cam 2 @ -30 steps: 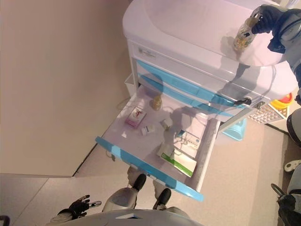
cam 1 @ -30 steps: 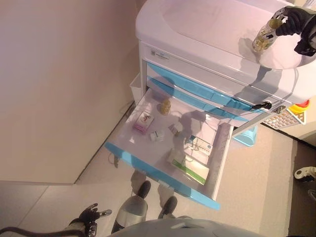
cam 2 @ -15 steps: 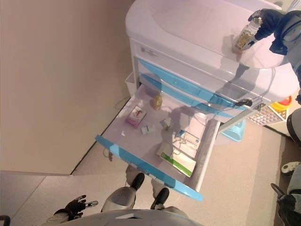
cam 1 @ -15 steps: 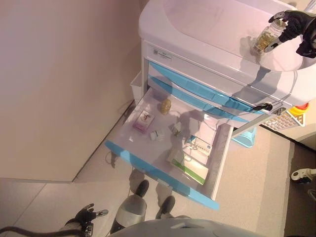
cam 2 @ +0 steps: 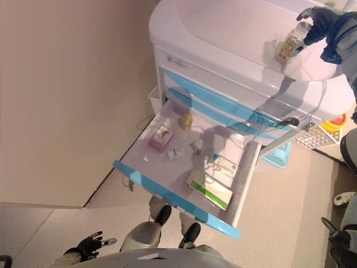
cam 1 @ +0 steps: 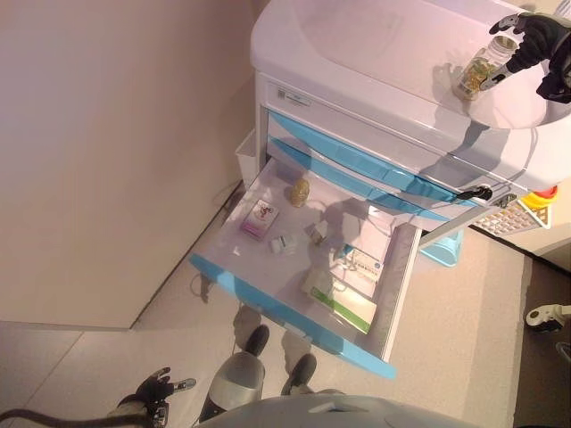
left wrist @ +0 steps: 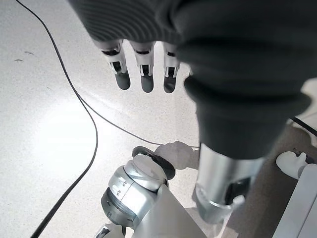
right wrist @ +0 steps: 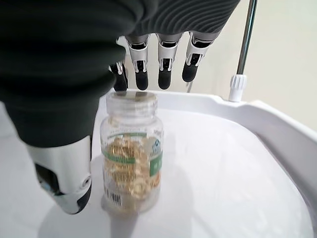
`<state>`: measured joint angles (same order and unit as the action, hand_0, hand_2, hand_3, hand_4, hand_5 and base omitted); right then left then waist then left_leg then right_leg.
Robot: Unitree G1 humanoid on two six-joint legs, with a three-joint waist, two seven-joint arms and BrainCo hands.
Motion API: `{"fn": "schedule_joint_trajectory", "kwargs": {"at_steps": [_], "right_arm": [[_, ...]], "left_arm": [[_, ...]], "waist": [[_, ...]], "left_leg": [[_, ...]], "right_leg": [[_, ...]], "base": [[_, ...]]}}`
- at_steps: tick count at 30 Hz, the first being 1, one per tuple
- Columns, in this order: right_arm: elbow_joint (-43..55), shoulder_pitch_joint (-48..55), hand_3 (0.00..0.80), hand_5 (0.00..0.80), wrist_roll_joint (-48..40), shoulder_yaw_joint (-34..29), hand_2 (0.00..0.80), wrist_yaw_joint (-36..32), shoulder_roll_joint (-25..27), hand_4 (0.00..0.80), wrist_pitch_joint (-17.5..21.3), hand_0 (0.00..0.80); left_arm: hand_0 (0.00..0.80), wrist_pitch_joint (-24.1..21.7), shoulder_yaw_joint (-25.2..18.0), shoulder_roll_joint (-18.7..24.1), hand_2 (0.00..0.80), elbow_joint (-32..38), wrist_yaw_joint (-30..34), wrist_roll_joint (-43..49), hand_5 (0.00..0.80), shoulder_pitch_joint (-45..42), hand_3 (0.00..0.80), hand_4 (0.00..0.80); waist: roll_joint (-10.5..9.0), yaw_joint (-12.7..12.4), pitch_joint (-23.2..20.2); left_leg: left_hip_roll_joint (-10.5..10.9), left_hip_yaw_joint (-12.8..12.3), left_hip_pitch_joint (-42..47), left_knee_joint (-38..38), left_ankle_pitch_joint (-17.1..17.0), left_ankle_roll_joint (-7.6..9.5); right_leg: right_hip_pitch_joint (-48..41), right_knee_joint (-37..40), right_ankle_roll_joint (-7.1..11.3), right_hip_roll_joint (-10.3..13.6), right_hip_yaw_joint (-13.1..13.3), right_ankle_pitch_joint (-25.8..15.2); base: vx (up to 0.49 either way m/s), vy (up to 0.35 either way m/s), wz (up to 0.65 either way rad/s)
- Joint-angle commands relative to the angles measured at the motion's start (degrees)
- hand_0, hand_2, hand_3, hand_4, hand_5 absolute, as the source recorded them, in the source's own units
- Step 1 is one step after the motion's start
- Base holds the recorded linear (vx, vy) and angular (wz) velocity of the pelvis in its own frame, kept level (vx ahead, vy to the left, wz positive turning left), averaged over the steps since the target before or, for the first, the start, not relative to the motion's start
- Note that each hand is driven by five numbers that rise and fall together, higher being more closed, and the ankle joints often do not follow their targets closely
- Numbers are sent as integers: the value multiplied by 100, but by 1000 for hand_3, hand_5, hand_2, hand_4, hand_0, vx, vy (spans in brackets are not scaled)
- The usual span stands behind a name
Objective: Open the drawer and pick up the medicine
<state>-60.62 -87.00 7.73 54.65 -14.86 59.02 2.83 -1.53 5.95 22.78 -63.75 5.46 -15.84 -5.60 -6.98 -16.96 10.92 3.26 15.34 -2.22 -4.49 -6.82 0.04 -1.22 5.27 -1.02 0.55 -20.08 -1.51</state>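
Medicine bottle (right wrist: 130, 153): clear, filled with yellow capsules, stood upright on the white top of the cart (cam 1: 375, 53), near its right edge.
Right hand (cam 1: 526, 36): hovered just above the bottle, fingers (right wrist: 165, 74) straight and spread, thumb beside the bottle; no grasp visible.
Drawer (cam 1: 294, 312): blue-fronted, pulled fully out, and held a pink box (cam 1: 260, 218), a green-and-white box (cam 1: 343, 306), a small amber item (cam 1: 299, 191) and other small packs.
Left hand (left wrist: 143, 69): hung low over the floor (left wrist: 44, 124), fingers relaxed, holding nothing.
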Motion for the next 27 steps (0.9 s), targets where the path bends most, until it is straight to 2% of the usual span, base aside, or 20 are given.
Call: {"fn": "schedule_joint_trajectory", "kwargs": {"at_steps": [1, 6, 12, 16, 27], "right_arm": [[-39, -968, 0, 0, -473, 246, 0, 328, 224, 0, 26, 0], [130, -960, 0, 0, -796, 171, 0, 234, 306, 0, 62, 0], [219, -867, 0, 0, -778, 111, 0, -4, 426, 0, 122, 0], [300, -766, 0, 0, -795, 61, 0, -136, 543, 0, 32, 0], [207, -128, 0, 0, -685, -526, 0, -295, 944, 0, 54, 0]], "left_arm": [[0, -125, 114, 304, 0, -37, 13, -36, 0, -152, 0, 0], [0, -156, 90, 284, 0, -207, 63, 33, 0, -187, 0, 0], [0, -166, 118, 250, 0, -321, 104, 168, 0, -180, 0, 0], [0, -139, 136, 238, 0, -334, 126, 296, 0, -155, 0, 0], [0, -20, 248, 196, 0, -354, 166, 478, 0, -11, 0, 0]], "waist": [[-227, -31, -124], [-218, 78, -226], [-182, 238, -350], [-162, 356, -441], [-46, 711, -527]], "left_leg": [[212, -370, 110, -51, 459, -68], [210, -458, 169, -51, 491, -56], [205, -593, 281, -51, 545, -38], [196, -719, 357, -51, 594, -23], [164, -1103, 579, -51, 745, 35]], "right_leg": [[-380, -150, 357, 77, 152, 204], [-392, -159, 370, 81, 242, 204], [-415, -190, 382, 82, 391, 206], [-436, -178, 400, 81, 509, 191], [-446, -109, 452, 49, 932, 100]], "base": [[0, 0, 0], [-3, 3, -7], [4, 9, -11], [-2, 2, -10], [-11, -6, -27]]}}
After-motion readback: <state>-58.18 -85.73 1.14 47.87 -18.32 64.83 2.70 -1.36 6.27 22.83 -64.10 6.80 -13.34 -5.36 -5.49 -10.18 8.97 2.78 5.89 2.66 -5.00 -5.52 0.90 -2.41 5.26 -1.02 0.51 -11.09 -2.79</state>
